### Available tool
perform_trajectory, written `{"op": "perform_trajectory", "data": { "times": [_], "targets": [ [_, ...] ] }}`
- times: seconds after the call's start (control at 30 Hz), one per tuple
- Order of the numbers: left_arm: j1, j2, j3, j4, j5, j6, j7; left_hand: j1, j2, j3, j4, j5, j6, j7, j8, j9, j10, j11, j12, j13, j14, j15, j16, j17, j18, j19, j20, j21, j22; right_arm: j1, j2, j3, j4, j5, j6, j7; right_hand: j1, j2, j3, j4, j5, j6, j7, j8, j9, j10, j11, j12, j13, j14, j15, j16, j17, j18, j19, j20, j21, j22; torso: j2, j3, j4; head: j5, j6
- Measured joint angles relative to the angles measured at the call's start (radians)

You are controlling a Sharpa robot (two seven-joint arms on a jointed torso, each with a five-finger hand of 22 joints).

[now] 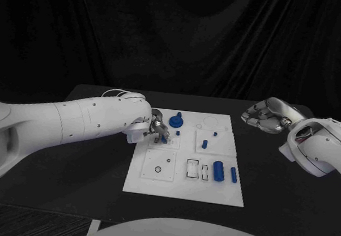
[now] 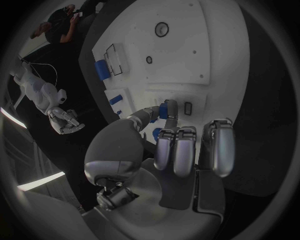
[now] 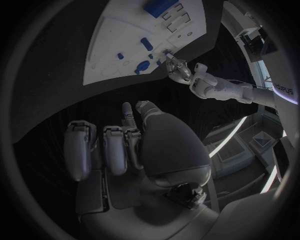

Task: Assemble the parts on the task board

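The white task board (image 1: 182, 182) lies in the middle of the black table. My left hand (image 1: 154, 131) hovers over the board's far left part and pinches a small blue part (image 2: 164, 109) between thumb and a finger, low over the board (image 2: 187, 55). A blue knob (image 1: 177, 119) and a short blue peg (image 1: 177, 133) stand just beside it. More blue parts show: a peg (image 1: 205, 144), a thick cylinder (image 1: 218, 171) and a thin pin (image 1: 233, 174). My right hand (image 1: 269, 115) hangs off the board's far right corner, fingers (image 3: 115, 147) curled in, holding nothing.
Rectangular slots (image 1: 192, 169) and a round hole (image 1: 159, 169) mark the board's near half. A faint ring (image 1: 210, 121) sits at its far edge. Bare black table (image 1: 285, 193) stretches to the right of the board and in front of it.
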Motion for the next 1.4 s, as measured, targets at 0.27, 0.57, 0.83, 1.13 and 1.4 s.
{"op": "perform_trajectory", "data": {
  "times": [0.27,0.57,0.83,1.13,1.4],
  "targets": [
    [-0.003,0.0,0.0,-0.002,0.0,0.0,0.002,0.001,0.001,0.0,0.0,0.0,0.002,0.002,-0.002,-0.001,0.0,0.0,0.0,0.0,0.0,0.0,0.0,0.0,0.0,0.0,0.0,0.0,0.0,0.0,0.0,0.0,0.0,0.0,0.0,0.0,0.0,0.0,0.003,-0.003,0.0,0.0,0.0,0.0,0.0,0.0,0.0,0.0,0.0,0.0,0.0,0.0,0.0,0.0,0.0,0.0,0.0,0.0,0.0,-0.0001,0.0,0.001,0.0],
    [-0.007,0.004,0.0,-0.008,0.0,0.0,0.007,0.002,0.002,0.0,0.0,-0.001,-0.002,-0.002,-0.003,-0.001,0.0,0.0,0.0,0.0,0.0,0.0,0.0,0.0,0.0,0.0,0.0,-0.002,0.0,-0.002,0.0,0.0,0.0,0.0,0.0,0.0,0.0,0.0,0.003,-0.003,0.0,0.0,0.0,0.0,0.0,0.0,0.0,0.0,0.0,0.0,0.0,0.0,0.0,0.0,0.0,0.0,0.0,0.0,0.0,0.0,0.0,0.001,0.0],
    [-0.011,0.009,0.0,-0.016,0.001,0.0,0.018,0.002,0.002,0.0,0.0,-0.001,-0.002,-0.002,-0.003,-0.002,0.0,0.001,0.0,0.0,0.0,0.0,0.0,0.0,0.0,0.0,0.0,-0.004,0.0,-0.002,0.0,0.0,0.001,0.001,0.0,0.0,0.0,0.0,0.003,-0.003,0.0,0.0,0.0,0.0,0.0,0.0,0.0,0.0,0.0,0.0,0.0,0.0,0.0,0.0,0.0,0.0,0.0,0.0,0.0,-0.0001,0.0,-0.001,0.0],
    [-0.013,0.01,0.001,-0.02,0.0,-0.002,0.028,0.002,0.002,0.003,0.003,0.0,-0.002,-0.002,-0.005,-0.001,0.002,0.002,0.0,0.0,0.0,0.0,0.0,0.0,0.0,0.0,0.0,-0.004,0.0,-0.004,-0.001,0.0,0.001,0.003,0.0,0.0,0.0,0.0,0.003,-0.003,0.004,0.0,0.0,0.0,0.0,0.0,0.0,0.0,0.001,0.0,0.0,0.0,0.0,0.0,0.0,0.0,0.0,0.0,0.0,-0.0001,0.0001,-0.001,0.0],
    [-0.014,0.01,0.001,-0.02,0.0,-0.002,0.031,0.006,-0.001,0.003,0.003,-0.003,-0.002,-0.002,-0.015,0.001,0.002,0.002,0.0,0.0,0.0,0.0,0.0,0.0,0.0,-0.008,0.0,-0.009,0.0,-0.006,-0.001,0.0,0.001,0.006,0.0,0.0,0.0,0.0,0.003,-0.003,0.004,0.0,0.0,0.0,0.0,0.0,0.0,0.0,0.001,0.0,0.0,0.0,0.0,0.0,0.0,0.0,0.0,0.0,0.0,-0.0001,0.0,0.0,0.0]
  ]
}}
